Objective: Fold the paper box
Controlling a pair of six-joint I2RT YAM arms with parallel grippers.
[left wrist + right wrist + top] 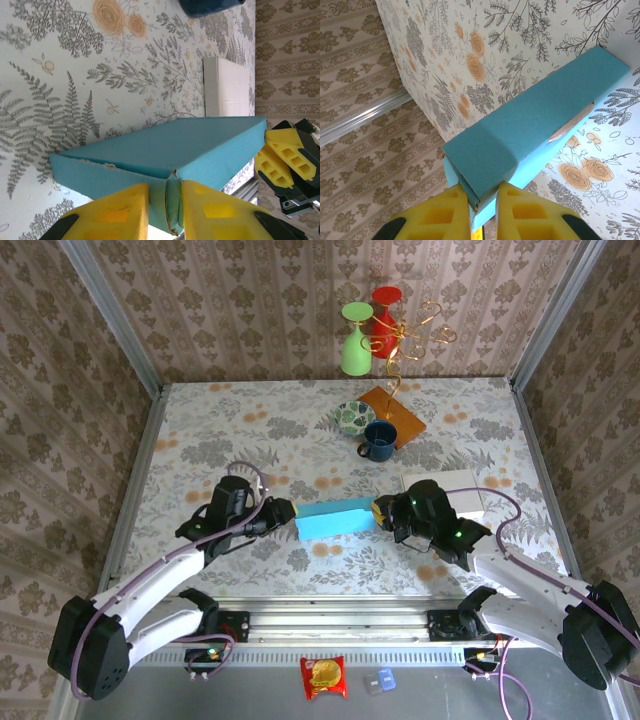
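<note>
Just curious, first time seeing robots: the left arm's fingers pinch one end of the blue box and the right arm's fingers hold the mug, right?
Not the mug: the right fingers pinch the other end of the blue box, as the right wrist view shows. The left fingers do pinch one end.

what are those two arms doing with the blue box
Both arms are working on the blue paper box in the middle of the table. The left gripper pinches a flap at the box's left end, and the right gripper pinches the card at its right end. The box is already a long flat shape, though one side looks partly open in the right wrist view.
</note>
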